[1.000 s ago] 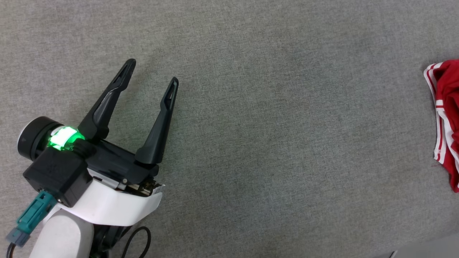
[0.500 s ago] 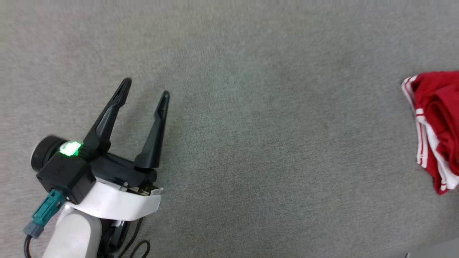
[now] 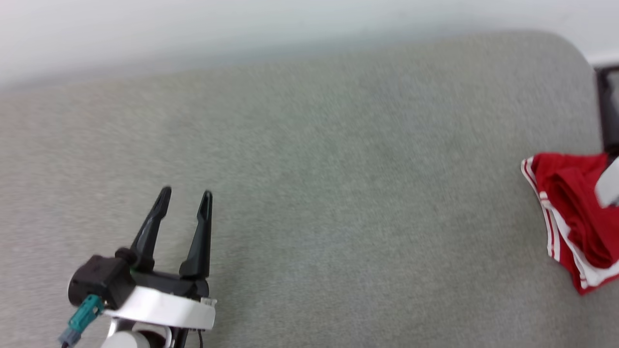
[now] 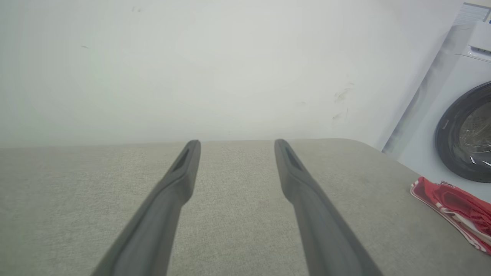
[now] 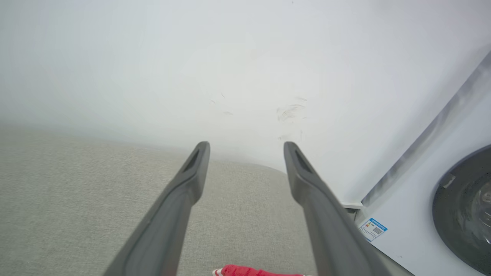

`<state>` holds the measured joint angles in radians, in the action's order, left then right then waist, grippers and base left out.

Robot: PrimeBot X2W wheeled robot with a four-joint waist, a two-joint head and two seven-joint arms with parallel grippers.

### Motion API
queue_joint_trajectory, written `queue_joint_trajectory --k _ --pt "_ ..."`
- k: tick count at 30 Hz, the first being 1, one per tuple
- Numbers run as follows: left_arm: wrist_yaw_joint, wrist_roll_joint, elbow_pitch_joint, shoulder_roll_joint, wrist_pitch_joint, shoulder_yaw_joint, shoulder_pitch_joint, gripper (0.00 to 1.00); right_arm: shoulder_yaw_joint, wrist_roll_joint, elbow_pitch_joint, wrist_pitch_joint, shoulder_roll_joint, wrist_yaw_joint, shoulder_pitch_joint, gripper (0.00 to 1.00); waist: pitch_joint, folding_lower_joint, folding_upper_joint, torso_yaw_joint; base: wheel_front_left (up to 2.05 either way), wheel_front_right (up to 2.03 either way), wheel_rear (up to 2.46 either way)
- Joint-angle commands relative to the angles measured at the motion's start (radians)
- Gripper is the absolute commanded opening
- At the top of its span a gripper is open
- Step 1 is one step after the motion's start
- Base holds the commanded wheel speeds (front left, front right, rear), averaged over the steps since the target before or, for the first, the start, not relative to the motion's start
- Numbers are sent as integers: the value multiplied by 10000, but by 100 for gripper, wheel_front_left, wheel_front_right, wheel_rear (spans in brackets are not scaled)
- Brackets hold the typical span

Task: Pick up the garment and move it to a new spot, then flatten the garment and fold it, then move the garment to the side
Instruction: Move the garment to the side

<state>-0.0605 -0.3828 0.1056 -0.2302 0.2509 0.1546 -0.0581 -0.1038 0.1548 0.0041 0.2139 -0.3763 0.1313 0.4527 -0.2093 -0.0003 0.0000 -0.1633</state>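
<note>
Grey fabric worktop (image 3: 338,193), white wall (image 3: 242,29) beyond, white washing machine (image 4: 468,69) far right. Empty, the left gripper (image 3: 186,192) and right gripper (image 5: 246,145) gape; the red white-striped garment (image 3: 566,193) lies right. Since earlier, the head camera has tilted up.

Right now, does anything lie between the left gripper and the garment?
Nothing visible does. The left gripper, jaws open, is over the near left of the grey padded surface. The garment lies bunched at the surface's right edge, and just bare grey fabric stretches between the two.
</note>
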Motion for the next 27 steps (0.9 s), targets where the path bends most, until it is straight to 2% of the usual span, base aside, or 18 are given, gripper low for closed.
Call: queue_joint_trajectory --k 1,8,14,19,27 --pt "23 -36 -76 75 81 -49 234 100 -33 128 -372 -110 245 -12 -429 100 692 3 0 488 0 0 0" --pt "81 -201 -423 373 109 -69 759 100 165 345 -1655 -729 1525 -12 -2295 100 1227 3 0 1022 0 0 0" --pt "204 9 -835 588 146 -189 1004 100 251 419 -1718 -1524 2564 -12 -3683 100 1547 3 0 1396 0 0 0" --pt "202 226 -971 847 147 -553 1219 100 536 717 -1123 -2252 2785 -11 -4349 100 1757 3 0 1507 0 0 0" --pt "-124 720 -1327 1154 149 -973 1476 100 772 362 -114 -2946 2841 -11 -4661 100 1988 3 0 1541 0 0 0"
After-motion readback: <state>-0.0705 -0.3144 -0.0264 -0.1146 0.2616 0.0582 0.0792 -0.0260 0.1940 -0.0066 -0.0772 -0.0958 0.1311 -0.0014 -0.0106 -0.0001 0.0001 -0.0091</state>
